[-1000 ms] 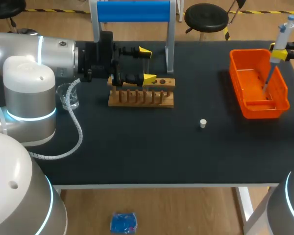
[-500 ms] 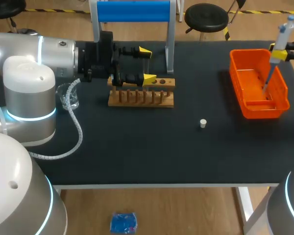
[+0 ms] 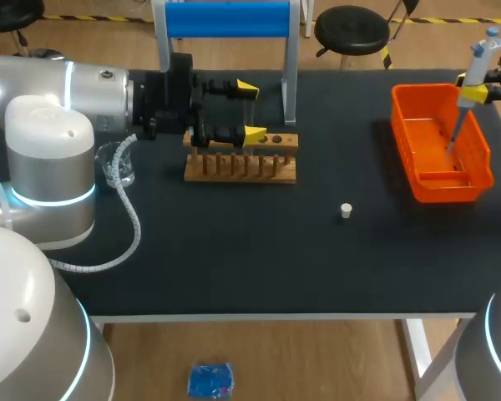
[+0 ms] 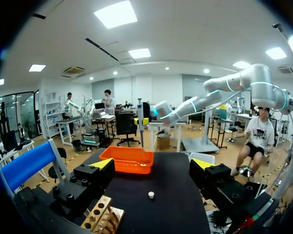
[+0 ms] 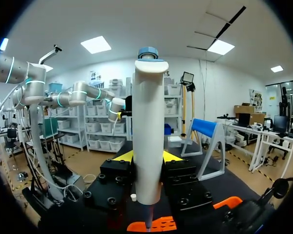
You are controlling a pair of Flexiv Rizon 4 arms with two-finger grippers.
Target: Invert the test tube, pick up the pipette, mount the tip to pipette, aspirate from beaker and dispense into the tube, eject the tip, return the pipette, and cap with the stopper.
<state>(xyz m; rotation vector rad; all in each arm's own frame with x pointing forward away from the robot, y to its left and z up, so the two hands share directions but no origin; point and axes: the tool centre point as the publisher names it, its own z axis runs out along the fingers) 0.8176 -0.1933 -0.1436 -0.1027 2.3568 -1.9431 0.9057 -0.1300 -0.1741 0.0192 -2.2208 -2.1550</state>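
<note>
Your right gripper (image 3: 476, 90) clamped on the white, blue-capped pipette (image 3: 478, 67) over the orange plastic tray (image 3: 401, 125) by the black table's (image 3: 234, 251) right edge, your left gripper (image 3: 250, 109) spread wide at the wooden rack (image 3: 242, 167), small white stopper (image 3: 346, 210) between them, well apart.

Black table (image 3: 234, 251) — on it an orange bin (image 3: 447, 188) toward the right side, a wooden rack (image 3: 242, 174) left of middle, a blue-barred stand (image 3: 225, 18) just behind the rack.
</note>
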